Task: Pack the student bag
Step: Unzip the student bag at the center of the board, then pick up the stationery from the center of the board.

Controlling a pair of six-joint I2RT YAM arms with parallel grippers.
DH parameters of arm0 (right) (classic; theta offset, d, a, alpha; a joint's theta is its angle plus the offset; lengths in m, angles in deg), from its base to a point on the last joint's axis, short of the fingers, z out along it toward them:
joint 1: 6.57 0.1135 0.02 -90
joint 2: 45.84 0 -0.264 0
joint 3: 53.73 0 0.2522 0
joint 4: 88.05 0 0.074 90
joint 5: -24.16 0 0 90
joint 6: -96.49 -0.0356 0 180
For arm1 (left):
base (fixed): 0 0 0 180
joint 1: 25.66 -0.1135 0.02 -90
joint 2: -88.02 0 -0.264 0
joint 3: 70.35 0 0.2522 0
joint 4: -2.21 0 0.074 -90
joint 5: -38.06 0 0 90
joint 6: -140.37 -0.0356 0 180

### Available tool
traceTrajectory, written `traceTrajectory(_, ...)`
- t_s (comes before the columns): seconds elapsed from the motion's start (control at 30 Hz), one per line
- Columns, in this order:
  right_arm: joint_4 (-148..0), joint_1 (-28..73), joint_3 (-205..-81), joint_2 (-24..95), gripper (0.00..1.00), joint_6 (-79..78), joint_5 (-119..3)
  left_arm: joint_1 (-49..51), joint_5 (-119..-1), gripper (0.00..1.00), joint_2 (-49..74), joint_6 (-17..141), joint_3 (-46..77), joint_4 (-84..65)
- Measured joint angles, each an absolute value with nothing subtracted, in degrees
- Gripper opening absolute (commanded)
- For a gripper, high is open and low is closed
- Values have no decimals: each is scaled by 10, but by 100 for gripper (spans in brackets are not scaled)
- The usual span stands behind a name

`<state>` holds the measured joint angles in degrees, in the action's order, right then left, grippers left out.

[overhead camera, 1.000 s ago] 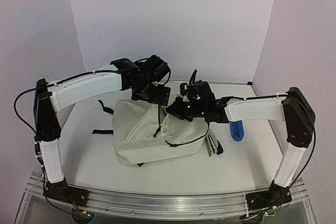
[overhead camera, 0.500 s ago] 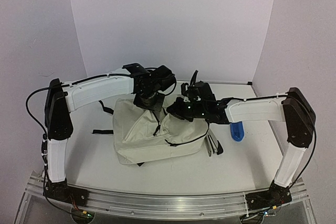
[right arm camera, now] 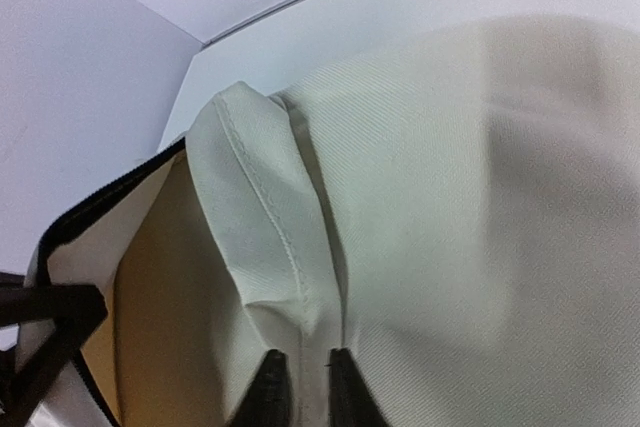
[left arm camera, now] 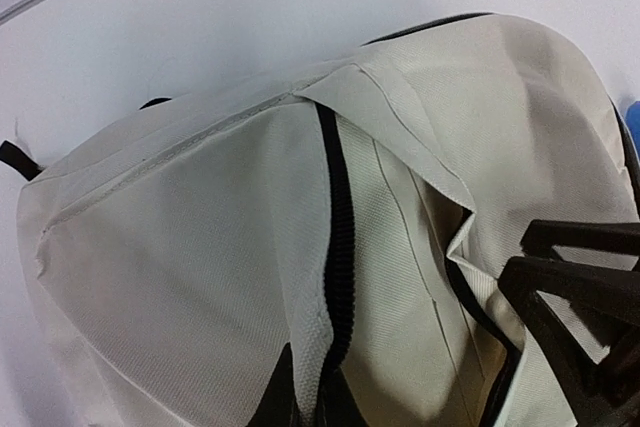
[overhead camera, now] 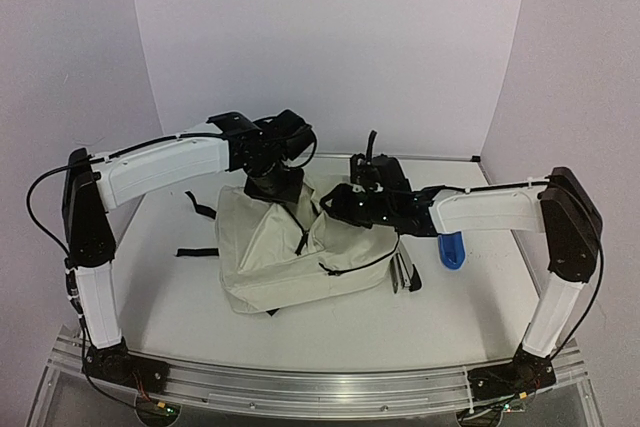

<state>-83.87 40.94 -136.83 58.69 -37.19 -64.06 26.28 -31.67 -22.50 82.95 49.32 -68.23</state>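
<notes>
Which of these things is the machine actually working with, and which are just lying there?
In use: backpack; left gripper and right gripper, the left pinching its fabric, the right opening.
Lying about: blue thing and dark thing beside the backpack, untouched, perhaps waiting to go in.

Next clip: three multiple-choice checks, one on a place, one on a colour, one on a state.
1. Relative to the student bag, the blue object lies, in the top view: A to the left; B to the right; C on top.
2. The bag's zipper is: A black; B red; C white.
3. The left gripper is: A wide open; B shut on the bag's fabric; C holding the blue object.
Answers: B, it sits on the table past the bag's right side; A, a black band edges the cream flap; B, it pinches the fabric edge in the left wrist view.
</notes>
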Motion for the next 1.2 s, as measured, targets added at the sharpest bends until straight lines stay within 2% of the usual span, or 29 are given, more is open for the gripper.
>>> traceTrajectory(0.1, -819, 405, -1369, 574, 75, -343, -651, 235, -372, 0, -197, 817, 440, -640)
traceTrajectory(0.27, -762, 395, -1367, 504, 98, -304, -679, 172, -484, 0, -143, 785, 369, -566)
traceTrajectory(0.47, -730, 357, -1304, 389, 98, -298, -699, 116, -555, 0, -128, 741, 358, -547)
traceTrajectory(0.63, -705, 316, -1203, 359, 98, -326, -697, 103, -580, 0, -124, 726, 347, -534)
traceTrajectory(0.9, -668, 314, -1097, 373, 98, -346, -670, 103, -597, 0, -90, 729, 302, -506)
traceTrajectory(1.2, -674, 325, -1103, 465, 98, -322, -660, 103, -608, 0, -77, 743, 281, -489)
